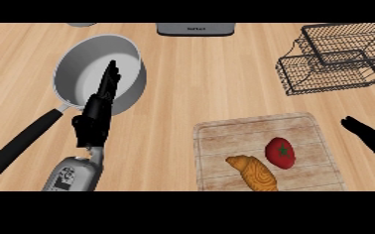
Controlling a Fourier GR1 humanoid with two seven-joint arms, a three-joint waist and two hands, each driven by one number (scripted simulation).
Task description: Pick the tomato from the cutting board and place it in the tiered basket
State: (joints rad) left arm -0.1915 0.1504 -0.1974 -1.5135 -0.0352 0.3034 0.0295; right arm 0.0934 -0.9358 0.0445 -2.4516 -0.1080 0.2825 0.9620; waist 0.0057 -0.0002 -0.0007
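Tomato on the board, both my hands empty.

My right hand [360, 133] shows at the right edge, fingers relaxed and holding nothing. The tomato [281, 152] lies to its left on the cutting board [219, 139], just beside a croissant [254, 174]. The tiered basket [326, 62] stands beyond that hand, well apart from the tomato. My left hand [95, 114] is far off left, fingers straight, reaching over the pan [82, 72].

- I see my left hand [95, 115] is black and slim-fingered, on a grey forearm [73, 174] with dark markings.
- My right hand [363, 133] shows only black fingers.
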